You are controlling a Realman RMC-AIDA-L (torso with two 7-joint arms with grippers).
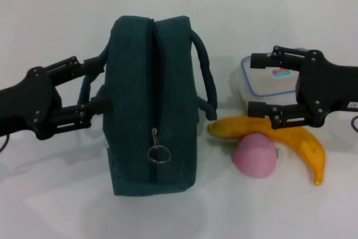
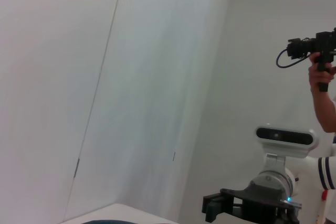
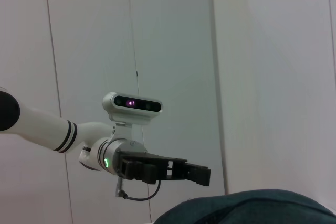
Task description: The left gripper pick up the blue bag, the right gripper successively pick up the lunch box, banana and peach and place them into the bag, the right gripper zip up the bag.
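Observation:
The blue bag (image 1: 151, 104) stands upright mid-table, its zipper seam running along the top and a ring pull (image 1: 158, 153) hanging at the near end. My left gripper (image 1: 99, 85) is open at the bag's left side, its fingers straddling the left handle (image 1: 85, 89). My right gripper (image 1: 253, 84) is open over the clear, blue-rimmed lunch box (image 1: 267, 85), right of the bag. The banana (image 1: 293, 141) lies in front of the box, and the pink peach (image 1: 255, 157) rests against it. The right wrist view shows the bag's top (image 3: 247, 208) and the left gripper (image 3: 202, 176) beyond it.
The bag's right handle (image 1: 206, 76) arches out towards the lunch box. White table (image 1: 61, 205) surrounds everything. In the left wrist view a person holding a camera (image 2: 317, 59) stands by the wall behind the right arm (image 2: 252, 208).

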